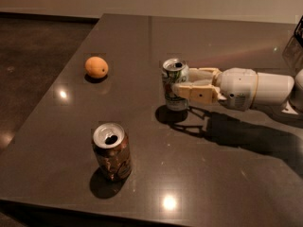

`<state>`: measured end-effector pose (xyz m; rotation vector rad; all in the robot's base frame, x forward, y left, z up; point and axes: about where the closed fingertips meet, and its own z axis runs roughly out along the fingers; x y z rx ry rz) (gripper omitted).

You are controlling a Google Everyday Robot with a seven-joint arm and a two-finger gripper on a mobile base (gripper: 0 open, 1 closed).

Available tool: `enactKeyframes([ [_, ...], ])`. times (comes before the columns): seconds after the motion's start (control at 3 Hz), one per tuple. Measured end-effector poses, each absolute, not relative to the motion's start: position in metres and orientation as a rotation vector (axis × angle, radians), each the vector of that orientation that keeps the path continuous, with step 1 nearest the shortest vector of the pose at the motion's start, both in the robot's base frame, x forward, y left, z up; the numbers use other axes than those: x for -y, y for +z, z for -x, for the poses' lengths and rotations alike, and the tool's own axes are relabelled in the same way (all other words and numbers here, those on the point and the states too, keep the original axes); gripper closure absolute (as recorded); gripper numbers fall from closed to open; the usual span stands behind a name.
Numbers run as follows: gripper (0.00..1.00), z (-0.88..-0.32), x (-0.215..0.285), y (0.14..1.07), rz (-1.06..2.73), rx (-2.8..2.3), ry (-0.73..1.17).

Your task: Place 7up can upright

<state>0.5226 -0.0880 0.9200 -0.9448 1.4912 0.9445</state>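
Note:
The 7up can (175, 101), silver-white with green lettering and an open top, stands upright on the dark table (222, 174), its base on the surface near the middle. My gripper (182, 81) reaches in from the right, level with the can's middle. One cream finger (191, 91) crosses the can's front side and the other lies behind it, so the gripper is shut on the can.
A brown can (111, 151) stands upright near the table's front left. An orange (96, 67) lies at the left, towards the back. My white arm (258, 88) stretches across the right side and casts a shadow on the table. The table's left edge drops to a dark floor.

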Motion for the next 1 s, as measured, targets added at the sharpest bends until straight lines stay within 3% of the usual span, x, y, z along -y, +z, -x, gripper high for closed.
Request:
enactKeyframes([
  [0.33,0.83,-0.5194,0.0889,0.9097,0.922,-1.461,0.972],
  [1.0,0.38,-0.5197,0.0879,0.9037,0.909,-1.394,0.932],
])
